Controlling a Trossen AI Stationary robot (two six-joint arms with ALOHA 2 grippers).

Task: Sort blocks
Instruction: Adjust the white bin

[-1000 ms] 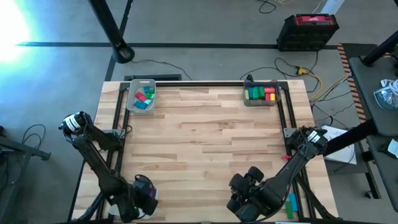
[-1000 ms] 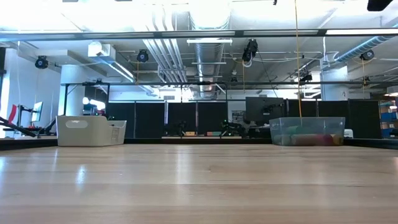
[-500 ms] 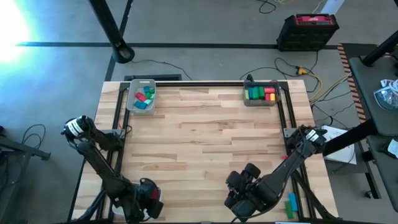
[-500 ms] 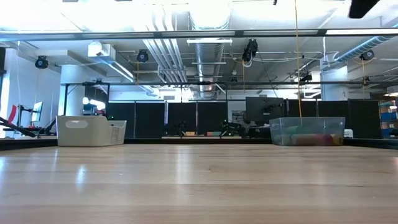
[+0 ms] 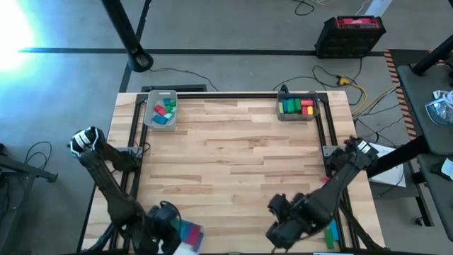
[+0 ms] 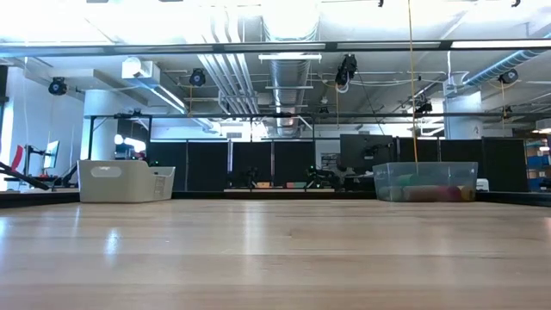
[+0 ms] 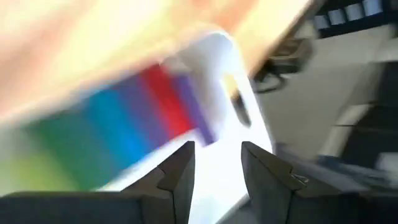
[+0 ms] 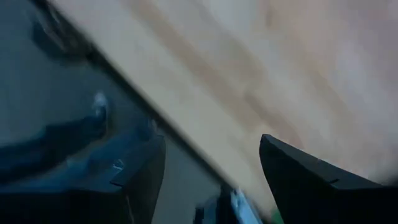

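Left gripper point(image 5: 173, 234) at near-left table point(image 5: 233, 163) edge, fingers parted narrowly on the edge of a held tray of blurred blocks point(image 7: 118, 124); sorted blocks in far grey tray point(image 5: 161, 110) and clear tray point(image 5: 298, 106); right gripper point(image 5: 279, 227) near-right, spread wide, empty.

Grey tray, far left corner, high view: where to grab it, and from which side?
Probably the near short wall of the grey tray, taken at its rim from straight above, jaws straddling the wall. The tray stands upright and open-topped, its blocks leave room along that wall, and bare table lies in front of it.
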